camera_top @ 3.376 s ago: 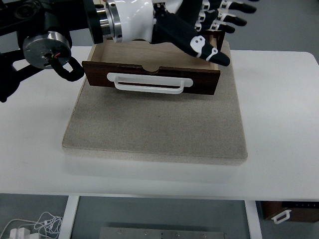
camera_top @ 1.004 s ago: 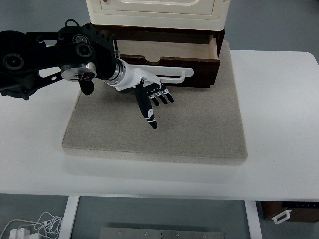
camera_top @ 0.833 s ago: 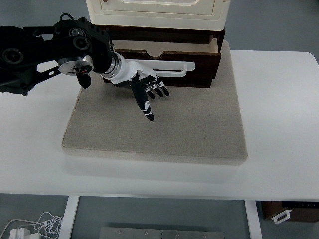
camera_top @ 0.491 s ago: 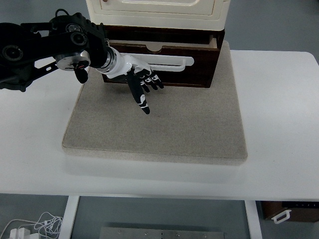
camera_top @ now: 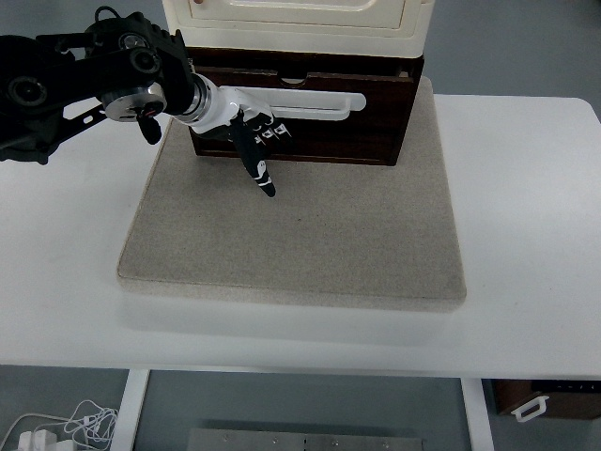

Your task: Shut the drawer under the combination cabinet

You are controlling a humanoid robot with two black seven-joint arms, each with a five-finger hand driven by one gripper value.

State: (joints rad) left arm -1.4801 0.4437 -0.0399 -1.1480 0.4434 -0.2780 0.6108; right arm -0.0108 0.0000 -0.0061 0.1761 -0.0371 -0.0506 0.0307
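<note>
White worktop [camera_top: 526, 216] under a grey floor background; a square beige felt-like mat [camera_top: 291, 235] covers its middle. At the mat's far edge stands the cream combination cabinet [camera_top: 296, 23] on a dark brown wooden base.

Change since half a second ago: the dark brown wooden drawer [camera_top: 310, 122] with its long white bar handle [camera_top: 310, 98] has gone further in. Its front now sits nearly flush with the cabinet base, and the pale interior that showed earlier as a strip is down to a small notch at the top edge. 3.4 s ago the drawer stood far out over the mat.

Left arm: black, comes in from the left edge, big round joints above the worktop's left part, white wrist segment leading to the left hand [camera_top: 246, 127]. The hand has travelled back toward the cabinet with the drawer. It lies against the left part of the drawer front, just below the handle's left end. Fingers [camera_top: 272, 132] loosely extended and together, gripping nothing; the knuckles appear to press the drawer front. One black digit [camera_top: 260, 169] points down and away from the drawer, its tip over the mat.

The drawer lies directly behind the fingers, the cabinet above them, the open mat in front and to the right of them.
</note>
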